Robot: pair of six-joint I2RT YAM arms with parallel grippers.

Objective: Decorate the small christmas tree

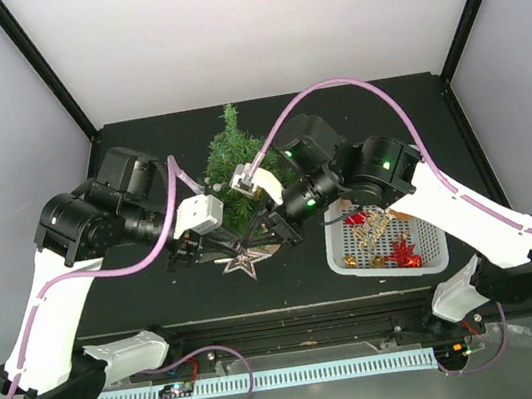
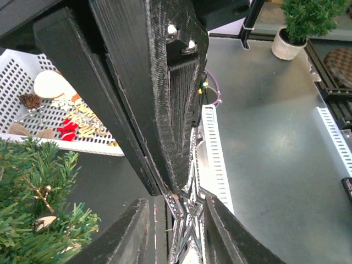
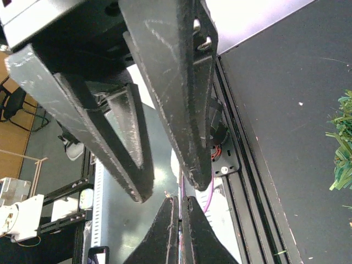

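Left jaws first: the left gripper (image 2: 179,209) stands narrow, its two fingers flanking the silver star (image 2: 186,236). I cannot tell whether the pads are biting on the glitter yet. From 12 o'clock in that wrist view, the right gripper (image 3: 179,201) comes down onto the star's upper tip. It is pinched fully shut, seemingly on the thin hanging thread.

So this looks like a handover, and that is where the danger sits. If the right lets go before the left has a real hold, the star drops to the table (image 1: 160,297). If both clamp and either arm pulls, the thread could snap or the star could twist out of line. The spiky, uneven shape also gives flat pads a poor seat, so a slip is likely.

From above, the small christmas tree (image 1: 234,154) stands at 12 o'clock of the meeting grippers, very close to both wrists. It looks light, and a careless swing of either wrist could tip it or brush its branches. The white basket (image 1: 436,251) of spare ornaments sits at 3 o'clock of the star, under the right forearm.

As for pose, the left arm reaches in from 9 o'clock and the right from 3 o'clock. Both elbows are pushed far out and both wrists turn inward, so the fingers meet tip to tip high above the table.
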